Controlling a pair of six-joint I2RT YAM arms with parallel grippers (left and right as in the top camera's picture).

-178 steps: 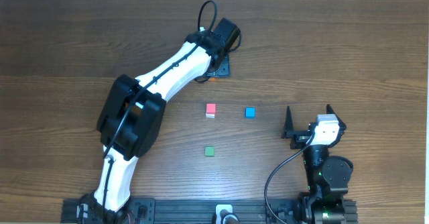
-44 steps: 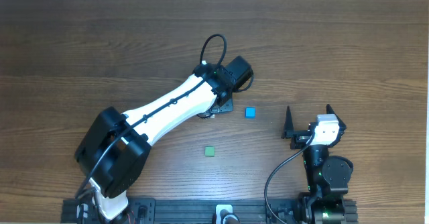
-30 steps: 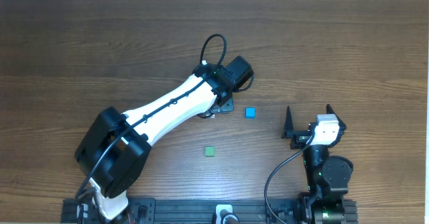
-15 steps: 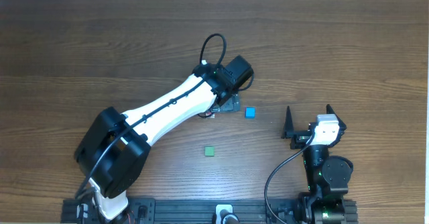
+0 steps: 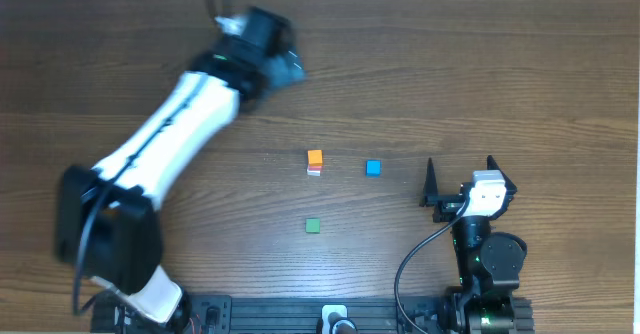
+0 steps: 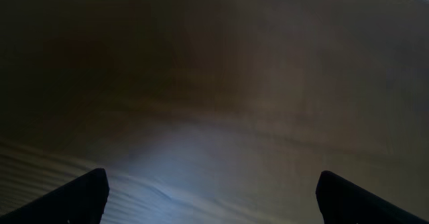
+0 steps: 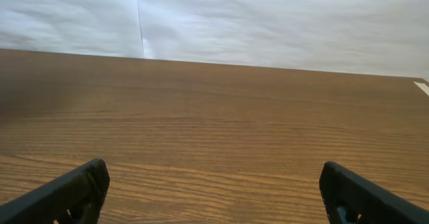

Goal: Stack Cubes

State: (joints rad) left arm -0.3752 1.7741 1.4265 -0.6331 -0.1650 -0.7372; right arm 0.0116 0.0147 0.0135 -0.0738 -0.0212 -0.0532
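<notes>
An orange cube (image 5: pixel 315 157) sits on top of a pink cube (image 5: pixel 314 171) near the middle of the table. A blue cube (image 5: pixel 373 167) lies just to their right and a green cube (image 5: pixel 312 226) lies nearer the arm bases. My left gripper (image 5: pixel 289 69) hangs far up and left of the stack, blurred; in its wrist view its fingers (image 6: pixel 80 196) stand wide apart over bare wood, holding nothing. My right gripper (image 5: pixel 459 177) rests open at the right, beyond the blue cube, with its fingers (image 7: pixel 75 192) spread and nothing between them.
The brown wooden table (image 5: pixel 520 64) stretches bare on all sides of the cubes. A white wall (image 7: pixel 268 23) rises behind the table's far edge in the right wrist view. The left arm's white link (image 5: pixel 165 134) slants across the left half.
The left arm has swung away from the cubes up and to the left. Where it was, an orange cube now stands on the pink one. The right arm has not moved.
</notes>
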